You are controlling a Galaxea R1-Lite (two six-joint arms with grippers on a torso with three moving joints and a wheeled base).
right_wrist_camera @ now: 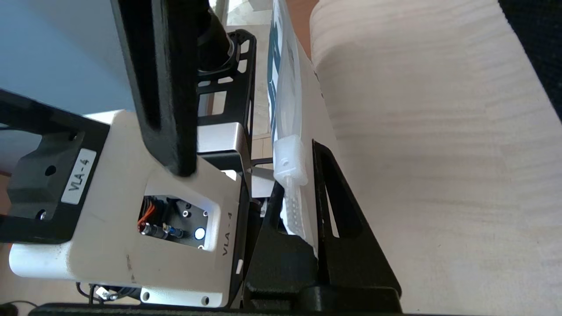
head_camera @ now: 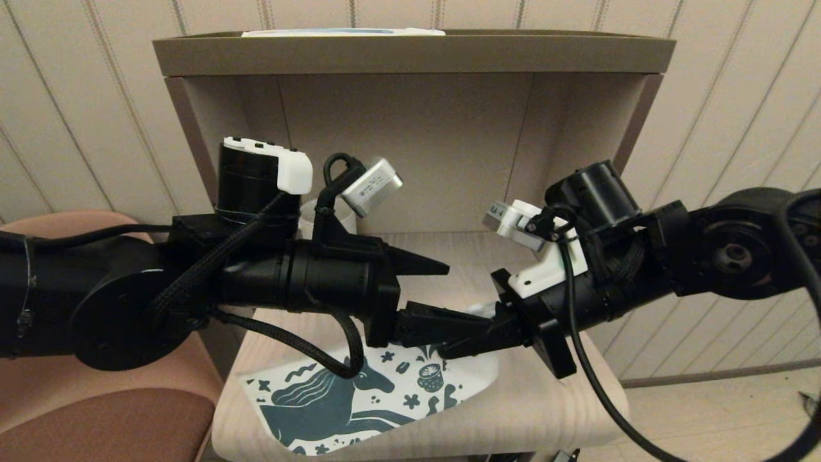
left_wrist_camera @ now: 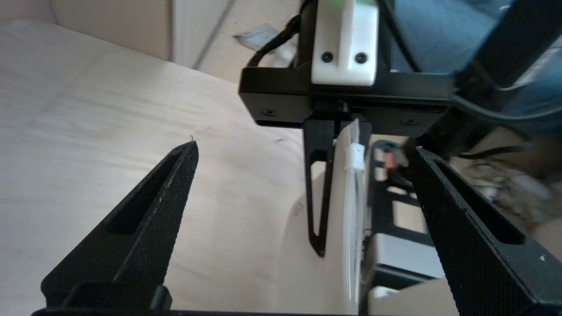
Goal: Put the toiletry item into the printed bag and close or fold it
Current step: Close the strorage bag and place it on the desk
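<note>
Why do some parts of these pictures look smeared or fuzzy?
Head view: dim warm light, edges bowed. Left wrist view: the open left gripper sharp, background smeared. Right wrist view: the shut right gripper pinching the white teal-printed bag's zipper edge, its own fingers soft.

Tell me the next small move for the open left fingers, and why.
Probably close the left gripper on the zipper slider: the right gripper already pinches the printed bag's zip edge, and the slider sits between the left's spread fingers.
</note>
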